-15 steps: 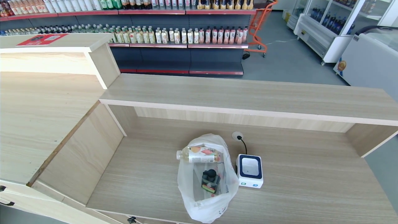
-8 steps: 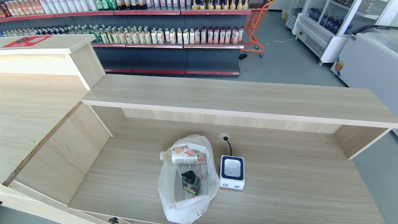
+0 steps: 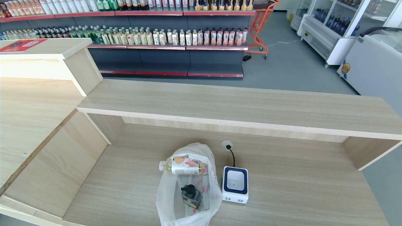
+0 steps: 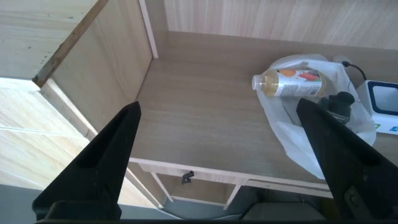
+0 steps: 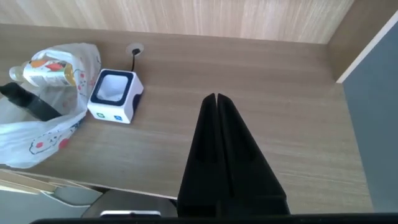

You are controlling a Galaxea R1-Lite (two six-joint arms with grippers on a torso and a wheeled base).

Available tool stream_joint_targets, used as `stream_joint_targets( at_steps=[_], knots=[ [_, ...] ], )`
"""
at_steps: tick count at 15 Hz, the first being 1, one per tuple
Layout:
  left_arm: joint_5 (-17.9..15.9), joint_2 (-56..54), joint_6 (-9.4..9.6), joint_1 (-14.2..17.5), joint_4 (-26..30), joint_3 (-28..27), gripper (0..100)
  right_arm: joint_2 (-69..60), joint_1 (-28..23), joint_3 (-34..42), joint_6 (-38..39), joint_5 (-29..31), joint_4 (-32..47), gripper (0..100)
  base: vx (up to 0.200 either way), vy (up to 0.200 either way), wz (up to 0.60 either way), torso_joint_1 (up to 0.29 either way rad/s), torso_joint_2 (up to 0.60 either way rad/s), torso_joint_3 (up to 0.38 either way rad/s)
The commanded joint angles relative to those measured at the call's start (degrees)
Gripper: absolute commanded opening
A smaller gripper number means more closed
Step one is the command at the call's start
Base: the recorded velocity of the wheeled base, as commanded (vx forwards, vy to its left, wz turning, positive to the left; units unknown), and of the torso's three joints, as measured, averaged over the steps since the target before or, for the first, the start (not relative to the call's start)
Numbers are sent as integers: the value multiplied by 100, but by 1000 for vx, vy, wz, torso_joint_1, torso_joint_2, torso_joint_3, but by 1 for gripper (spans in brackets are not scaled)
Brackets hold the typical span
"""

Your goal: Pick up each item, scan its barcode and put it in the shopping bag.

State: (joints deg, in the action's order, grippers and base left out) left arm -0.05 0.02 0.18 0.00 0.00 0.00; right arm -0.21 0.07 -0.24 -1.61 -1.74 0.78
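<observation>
- The left gripper (image 4: 219, 109) is hanging with its black wedge-shaped fingers spread wide, empty; the right gripper (image 5: 216, 98) is showing its black fingers pressed flat together, gripping nothing.
- A crinkled, translucent white plastic shopping bag (image 3: 166, 194) is sitting open near the front edge of the pale wood-grain counter (image 3: 298, 188), with a dark black-capped item (image 3: 190, 195) lying inside.
- A clear plastic bottle of pale drink (image 3: 183, 166) is lying sideways across the bag's far rim.
- A white boxy scanner with a dark blue rim (image 3: 235, 185) is standing just beside the bag, its black cable (image 3: 232, 157) curving away to a round grommet (image 3: 226, 145).
- Metal shelves of bottles (image 3: 169, 37) are lining the far side of the room.
</observation>
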Motion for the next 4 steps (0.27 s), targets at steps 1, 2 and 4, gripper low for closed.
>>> stream_joint_targets(
  at_steps=[1,2,4],
  knots=[
    [5,-2,-1,0,0,0,100,21,1,-2,-15,-1,1,0,0,0,0,0,0,0],
    [5,-2,-1,0,0,0,100,21,1,-2,-24,-1,1,0,0,0,0,0,0,0],
    [5,-2,-1,0,0,0,100,21,1,-2,-24,-1,1,0,0,0,0,0,0,0]
  ],
)
